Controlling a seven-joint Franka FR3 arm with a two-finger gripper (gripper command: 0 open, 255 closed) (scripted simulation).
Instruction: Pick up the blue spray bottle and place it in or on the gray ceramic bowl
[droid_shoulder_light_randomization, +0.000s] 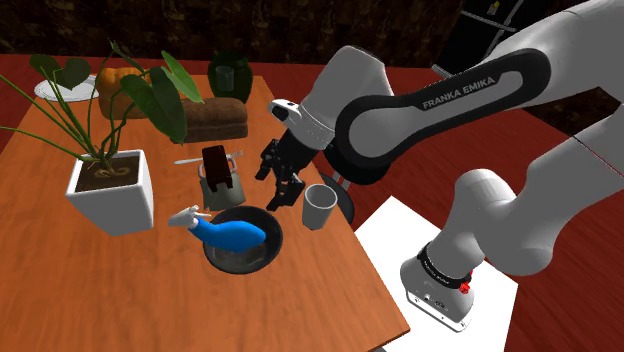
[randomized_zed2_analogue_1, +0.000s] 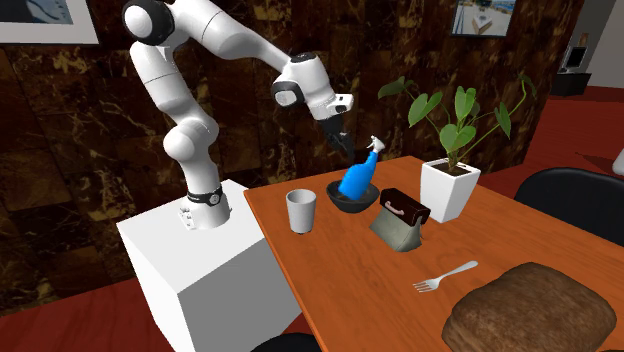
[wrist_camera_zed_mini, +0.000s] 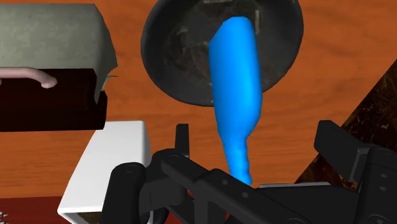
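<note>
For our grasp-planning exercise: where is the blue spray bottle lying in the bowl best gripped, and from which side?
Probably the blue spray bottle's narrow neck, from above: it leans out over the bowl's rim, while the wide body lies low inside.

- We see a wooden table (droid_shoulder_light_randomization: 60, 280) with an orange-brown top, its near edge beside the robot's white stand.
- A white square planter (droid_shoulder_light_randomization: 112, 192) holding a leafy plant stands toward the shoulder view's left.
- A dark bowl (droid_shoulder_light_randomization: 243, 264) sits near the stand-side edge.
- A grey cup (droid_shoulder_light_randomization: 319, 207) stands upright, near the bowl, on the shoulder view's right.
- A grey bag with a dark flap (droid_shoulder_light_randomization: 219, 172) stands just behind the bowl.
- A fork (randomized_zed2_analogue_1: 445, 277) lies beyond the bag.
- A brown loaf (droid_shoulder_light_randomization: 215, 118) lies farther back.
- We find an orange pumpkin (droid_shoulder_light_randomization: 122, 90), a white plate (droid_shoulder_light_randomization: 48, 90) and a dark green glass (droid_shoulder_light_randomization: 230, 75) along the far side.
</note>
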